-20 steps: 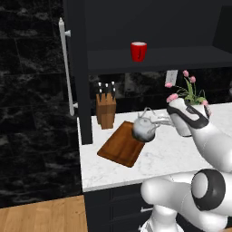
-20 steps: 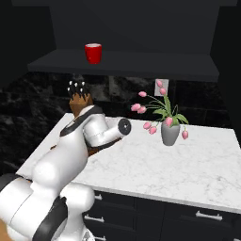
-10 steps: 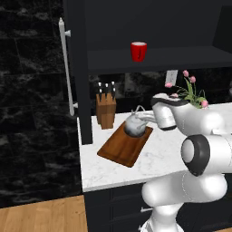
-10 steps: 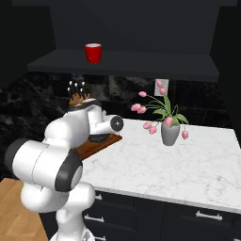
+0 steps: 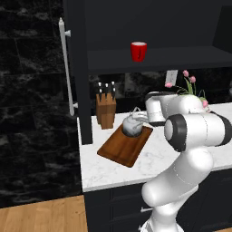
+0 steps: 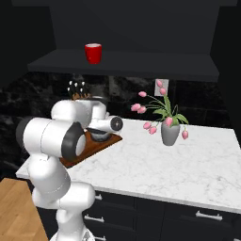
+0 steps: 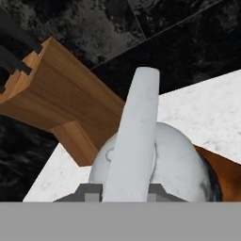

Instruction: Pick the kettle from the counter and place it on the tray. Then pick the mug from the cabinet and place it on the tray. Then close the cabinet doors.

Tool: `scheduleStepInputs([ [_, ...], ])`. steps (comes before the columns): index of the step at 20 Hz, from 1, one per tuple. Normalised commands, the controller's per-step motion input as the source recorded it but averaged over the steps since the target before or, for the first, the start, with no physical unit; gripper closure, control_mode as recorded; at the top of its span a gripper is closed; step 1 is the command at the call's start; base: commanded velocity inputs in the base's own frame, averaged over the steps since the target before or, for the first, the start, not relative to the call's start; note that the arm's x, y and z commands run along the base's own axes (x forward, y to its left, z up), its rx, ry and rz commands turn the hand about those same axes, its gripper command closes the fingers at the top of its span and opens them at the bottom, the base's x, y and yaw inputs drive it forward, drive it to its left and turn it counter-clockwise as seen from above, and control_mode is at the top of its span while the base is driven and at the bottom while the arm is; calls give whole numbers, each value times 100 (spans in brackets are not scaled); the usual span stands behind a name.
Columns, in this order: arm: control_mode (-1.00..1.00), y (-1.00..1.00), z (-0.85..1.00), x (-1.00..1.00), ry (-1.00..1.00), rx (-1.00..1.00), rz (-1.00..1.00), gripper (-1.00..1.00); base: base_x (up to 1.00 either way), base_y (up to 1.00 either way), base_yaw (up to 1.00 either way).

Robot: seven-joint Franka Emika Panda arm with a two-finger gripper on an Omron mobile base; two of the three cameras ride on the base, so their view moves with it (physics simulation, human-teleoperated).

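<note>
**Kettle sitting on the tray**

I'm gripping the kettle [image 5: 132,127] by its broad, flat handle, my gripper [image 5: 141,118] pinching narrow around it. It's resting on the far end of the tray [image 5: 118,148], right by the knife block [image 5: 106,110]. The mug [image 5: 138,50] is sitting up in the cabinet [image 5: 149,59].

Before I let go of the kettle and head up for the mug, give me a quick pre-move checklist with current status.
1. Kettle over the tray: ok, it sits at the board's far end.
2. Kettle fully resting on the tray: cannot tell, the contact is not clearly visible.
3. Gripper closed on the kettle's handle: ok, the handle runs up between the fingers in the hand view.
4. Knife block apart from the kettle: ok.
5. Mug upright on the cabinet shelf: ok.
6. Cabinet door open: ok.
</note>
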Motion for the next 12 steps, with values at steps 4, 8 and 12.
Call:
scheduleStepInputs([
  [4,-100,0,-23,21,0,6,0,100,0,0,0],
  [8,-100,-1,-18,7,0,4,0,100,0,0,0],
  [12,-100,0,-8,-1,1,0,0,-100,0,0,0],
])
